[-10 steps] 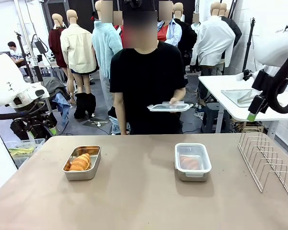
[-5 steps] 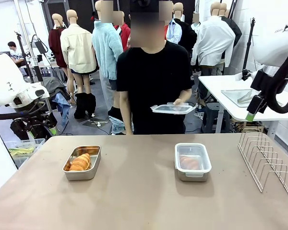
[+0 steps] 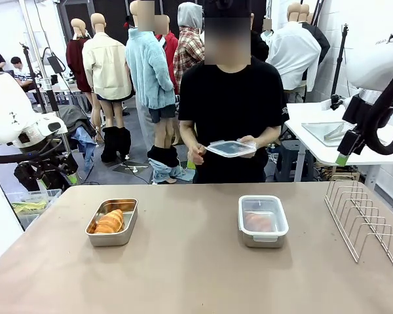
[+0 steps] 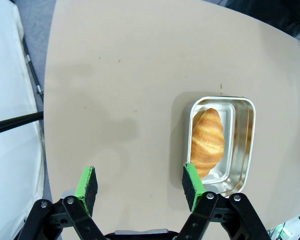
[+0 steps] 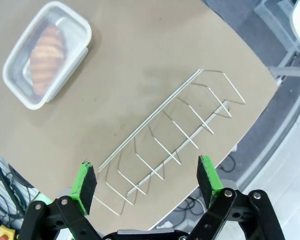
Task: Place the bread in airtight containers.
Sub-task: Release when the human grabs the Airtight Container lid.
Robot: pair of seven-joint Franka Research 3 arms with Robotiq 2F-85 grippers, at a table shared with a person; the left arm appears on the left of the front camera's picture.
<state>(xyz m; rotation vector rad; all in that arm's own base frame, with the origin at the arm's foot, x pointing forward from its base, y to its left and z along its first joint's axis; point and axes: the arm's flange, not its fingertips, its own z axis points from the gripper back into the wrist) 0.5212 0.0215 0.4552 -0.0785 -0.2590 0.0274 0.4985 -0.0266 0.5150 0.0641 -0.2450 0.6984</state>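
Waiting at twelve o'clock, the person's hand (image 3: 249,142) is holding a lid (image 3: 230,148) that risks seating crooked on the open tin (image 3: 112,222), pinching the croissant (image 3: 110,222), while the left gripper (image 4: 140,185) and right gripper (image 5: 147,179) are both hanging wide and empty.

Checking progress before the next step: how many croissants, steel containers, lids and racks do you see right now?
Croissants: 2, one in the open tin, one under a lid
Steel containers: 2
Clear lids: 2, one on the right container, one in the person's hands
Wire rack: 1
Total: 7
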